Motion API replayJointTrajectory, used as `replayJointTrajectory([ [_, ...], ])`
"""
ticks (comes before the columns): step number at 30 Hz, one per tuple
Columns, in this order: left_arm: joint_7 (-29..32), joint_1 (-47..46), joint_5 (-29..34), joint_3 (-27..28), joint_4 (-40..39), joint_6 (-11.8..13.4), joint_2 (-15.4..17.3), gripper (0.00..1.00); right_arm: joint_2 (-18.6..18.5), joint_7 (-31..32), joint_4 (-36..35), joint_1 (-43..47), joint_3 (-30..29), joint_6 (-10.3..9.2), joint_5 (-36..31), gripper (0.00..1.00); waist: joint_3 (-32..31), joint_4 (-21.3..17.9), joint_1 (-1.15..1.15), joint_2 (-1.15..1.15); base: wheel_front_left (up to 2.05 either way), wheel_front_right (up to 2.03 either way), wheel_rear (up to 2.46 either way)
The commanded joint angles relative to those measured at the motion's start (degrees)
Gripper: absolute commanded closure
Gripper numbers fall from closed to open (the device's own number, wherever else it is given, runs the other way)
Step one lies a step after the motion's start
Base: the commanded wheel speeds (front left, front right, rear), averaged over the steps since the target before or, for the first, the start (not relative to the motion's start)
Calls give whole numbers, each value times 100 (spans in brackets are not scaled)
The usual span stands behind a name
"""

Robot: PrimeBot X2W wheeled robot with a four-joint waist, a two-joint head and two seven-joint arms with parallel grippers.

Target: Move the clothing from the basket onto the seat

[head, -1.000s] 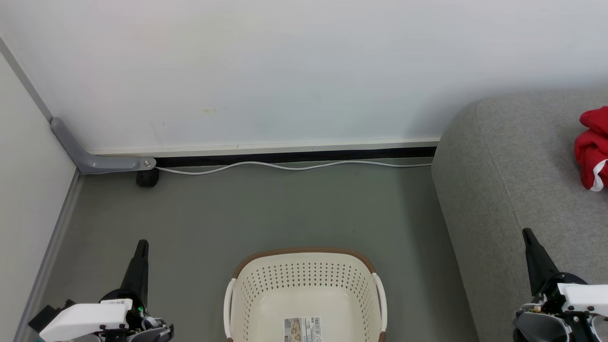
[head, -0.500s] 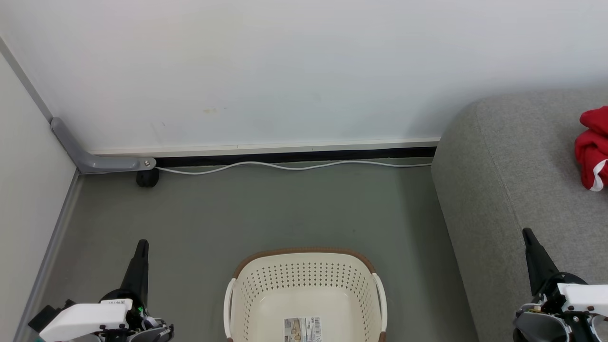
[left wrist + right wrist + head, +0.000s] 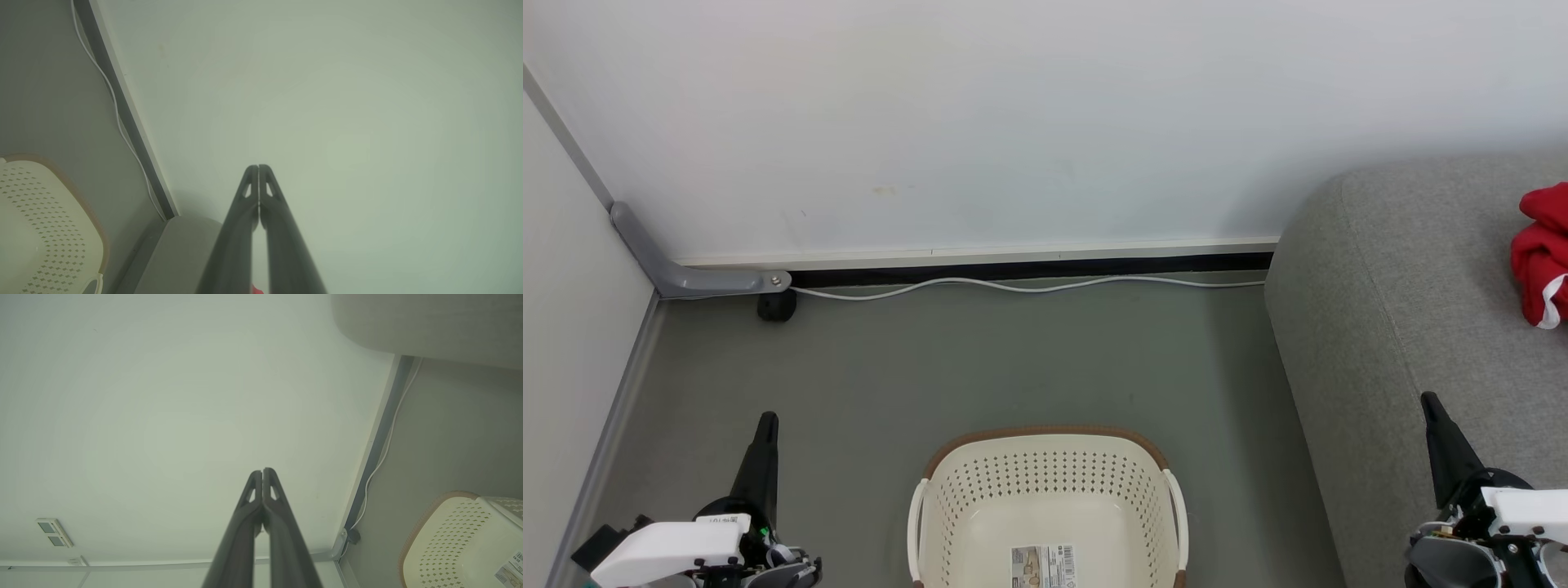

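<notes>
Since the clothing [image 3: 1539, 253] already lies on the seat [image 3: 1405, 327], your head view finds the basket [image 3: 1049, 482] bare but for a barcode label [image 3: 1044, 566], its print too small to read. Your left wrist view has the left gripper [image 3: 258, 167] pressed closed, holding nothing. Your right wrist view has the right gripper [image 3: 262, 471] likewise, both seemingly parked.

The head view is bright, evenly lit and sharp, with a soft shadow on the white wall [image 3: 1241, 204] beside the sofa [image 3: 1405, 269]. Both wrist views are dimmer, hazy, green-tinted and low in contrast. There the basket [image 3: 36, 220] looks soft, and the left claw [image 3: 258, 167] blurs toward the bottom edge.
</notes>
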Motion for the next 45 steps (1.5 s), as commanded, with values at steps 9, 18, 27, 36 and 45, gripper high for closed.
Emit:
replayJointTrajectory([
  [9,41,-333,-25,158,-168,-47,104,100,-58,45,-179,-95,96,25,66,100,0,0,0,0,0,0,0],
  [18,41,-333,-25,157,-168,-47,104,100,-58,44,-179,-95,96,25,66,100,0,0,0,0,0,0,0],
  [27,41,-333,-26,157,-168,-47,104,100,-58,44,-179,-95,96,25,66,100,0,0,0,0,0,0,0],
  [36,41,-333,-26,157,-168,-47,104,100,-58,44,-179,-95,96,25,66,100,0,0,0,0,0,0,0],
  [45,41,-333,-26,157,-168,-47,104,100,-58,44,-179,-95,97,25,66,100,0,0,0,0,0,0,0],
])
